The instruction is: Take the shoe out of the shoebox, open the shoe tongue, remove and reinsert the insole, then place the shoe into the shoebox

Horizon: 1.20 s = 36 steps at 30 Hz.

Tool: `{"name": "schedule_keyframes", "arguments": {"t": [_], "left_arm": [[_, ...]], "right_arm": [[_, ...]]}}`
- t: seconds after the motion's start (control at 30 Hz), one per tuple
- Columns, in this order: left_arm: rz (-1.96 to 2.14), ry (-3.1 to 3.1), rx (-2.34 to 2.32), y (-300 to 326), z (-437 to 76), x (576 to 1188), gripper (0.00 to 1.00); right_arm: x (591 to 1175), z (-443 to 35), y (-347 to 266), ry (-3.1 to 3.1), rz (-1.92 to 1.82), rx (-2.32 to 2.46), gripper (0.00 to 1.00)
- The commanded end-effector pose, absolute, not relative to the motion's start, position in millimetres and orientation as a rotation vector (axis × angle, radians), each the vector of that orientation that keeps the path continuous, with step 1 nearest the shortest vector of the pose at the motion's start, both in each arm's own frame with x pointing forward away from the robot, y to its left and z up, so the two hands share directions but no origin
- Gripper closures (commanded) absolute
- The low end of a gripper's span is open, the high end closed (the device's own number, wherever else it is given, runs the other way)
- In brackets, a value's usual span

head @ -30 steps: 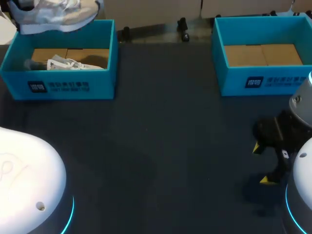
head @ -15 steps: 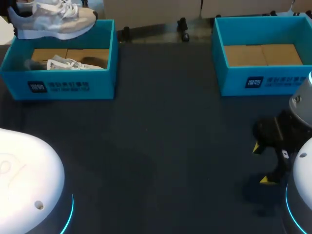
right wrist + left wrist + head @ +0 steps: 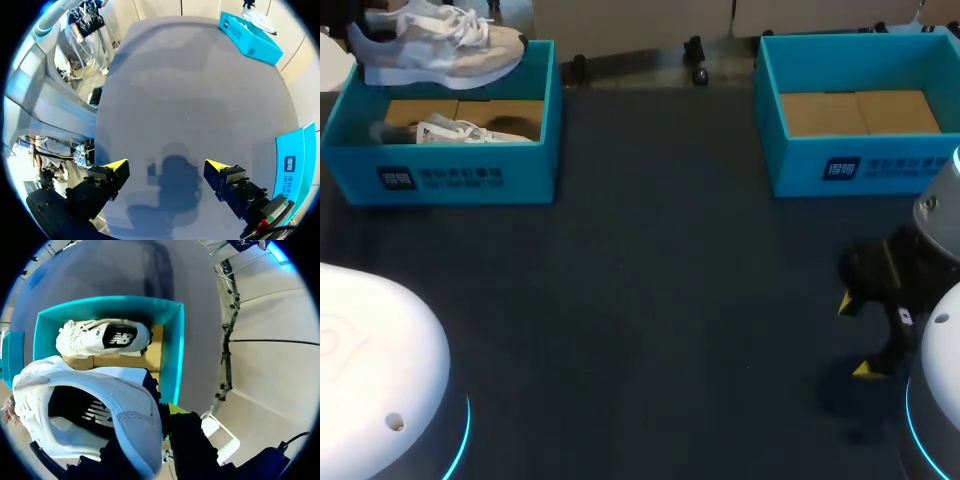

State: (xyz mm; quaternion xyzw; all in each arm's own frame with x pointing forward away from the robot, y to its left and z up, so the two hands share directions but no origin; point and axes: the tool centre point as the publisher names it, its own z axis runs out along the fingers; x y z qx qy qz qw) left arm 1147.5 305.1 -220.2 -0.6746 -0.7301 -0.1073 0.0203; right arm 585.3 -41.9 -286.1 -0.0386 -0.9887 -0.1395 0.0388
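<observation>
My left claw (image 3: pixel 161 416) holds a shoe (image 3: pixel 435 50) over the left box (image 3: pixel 440 178); a second shoe (image 3: pixel 460 131) lies inside. The right box (image 3: pixel 860 168) sits behind my right claw (image 3: pixel 856 337).

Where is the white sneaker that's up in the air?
In the head view the raised shoe hangs at the far left, above the back rim of the left shoebox, where a second shoe lies inside.

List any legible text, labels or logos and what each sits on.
On the left shoebox: dark print beside a dark square mark on the front wall, too blurred to read.
On the right shoebox: the same kind of label, too blurred to read.
On the held shoe and the shoe in the box: an "NB" logo on the insole inside each; no other words.
Nothing else can be quoted.
</observation>
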Motion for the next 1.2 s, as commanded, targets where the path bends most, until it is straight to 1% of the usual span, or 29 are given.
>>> {"name": "schedule_keyframes", "arguments": {"t": [0.03, 0.3, 0.9, 1.2], "left_arm": [[-0.319, -2.281, -2.060, 308, -227, 1168, 1.00], [-0.360, -2.272, -2.075, 308, -235, 1189, 1.00], [-0.379, -2.212, -2.089, 314, -270, 1193, 1.00], [-0.349, -2.209, -2.082, 316, -274, 1191, 1.00]], "right_arm": [[585, -287, -42, -3.033, -0.427, -0.117, 0.00], [585, -287, -42, -3.033, -0.427, -0.117, 0.00], [585, -287, -42, -3.033, -0.427, -0.117, 0.00], [585, -287, -42, -3.033, -0.427, -0.117, 0.00]]}}
